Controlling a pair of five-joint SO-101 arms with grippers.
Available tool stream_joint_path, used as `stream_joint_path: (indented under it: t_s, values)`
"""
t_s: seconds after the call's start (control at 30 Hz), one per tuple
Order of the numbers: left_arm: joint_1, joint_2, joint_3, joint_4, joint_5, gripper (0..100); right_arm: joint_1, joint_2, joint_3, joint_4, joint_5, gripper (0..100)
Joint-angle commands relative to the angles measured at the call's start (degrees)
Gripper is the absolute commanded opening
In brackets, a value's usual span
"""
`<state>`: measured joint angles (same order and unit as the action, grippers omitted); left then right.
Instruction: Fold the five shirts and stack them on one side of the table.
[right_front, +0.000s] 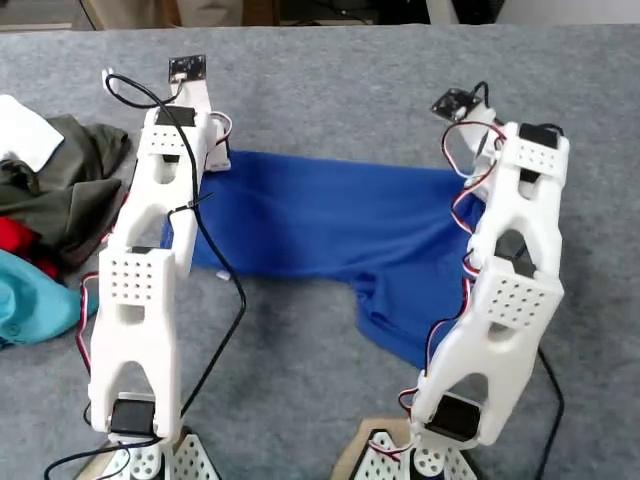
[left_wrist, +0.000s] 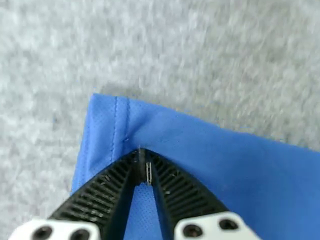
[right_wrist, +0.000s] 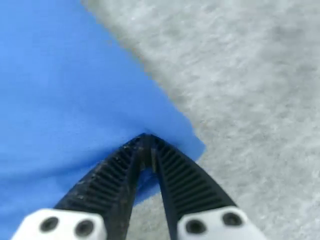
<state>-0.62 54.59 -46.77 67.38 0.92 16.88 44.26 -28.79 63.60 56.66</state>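
A blue shirt lies spread across the middle of the grey table, one part hanging down toward the front right. My left gripper is shut on the blue shirt near its hemmed corner, at the shirt's far left in the high view. My right gripper is shut on the blue shirt close to its far right corner. Both white arms reach over the cloth from the near edge.
A heap of other shirts sits at the table's left edge: dark olive, red, teal and white pieces. Grey felt table stretches beyond the blue shirt. Cables trail along both arms.
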Motion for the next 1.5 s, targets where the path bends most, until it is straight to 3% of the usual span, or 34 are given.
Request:
stream_joint_path:
  t_s: [0.0, 0.33, 0.43, 0.5, 0.67, 0.97, 1.13, 1.3, 1.47]
  values:
    - [-1.2, 0.2, -5.8, -0.4, 0.4, 2, 0.1, 0.6, -7.7, 3.9, -1.8, 0.6]
    - [-0.9, 0.2, -26.8, 20.5, -0.3, 2, 0.0, 0.6, -28.5, 32.0, 1.9, 0.6]
    - [0.4, 0.2, -33.8, 28.9, -5.2, 2, -0.1, 0.2, -32.7, 38.9, 5.1, 0.5]
    - [1.8, 0.7, -37.4, 33.8, -7.7, 2, 0.7, -2.1, -31.3, 38.9, 5.5, 0.5]
    - [1.5, -1.0, -36.1, 33.7, -6.4, 2, 1.1, -14.6, -12.6, 38.7, 8.0, 0.5]
    - [2.3, -22.5, -4.8, 33.5, -6.5, 2, -3.6, -48.8, 37.6, 24.3, 9.1, 0.9]
    - [0.3, -38.3, 14.6, 32.0, -6.9, 2, -12.1, -65.2, 59.8, 17.8, 6.2, 1.2]
    - [-6.1, -50.0, 37.8, 19.7, -7.0, 2, -20.7, -69.1, 70.5, 13.5, 1.7, 11.5]
    - [-12.0, -57.5, 64.5, -0.7, -9.5, 2, -25.5, -69.1, 72.4, 12.7, -0.1, 11.7]
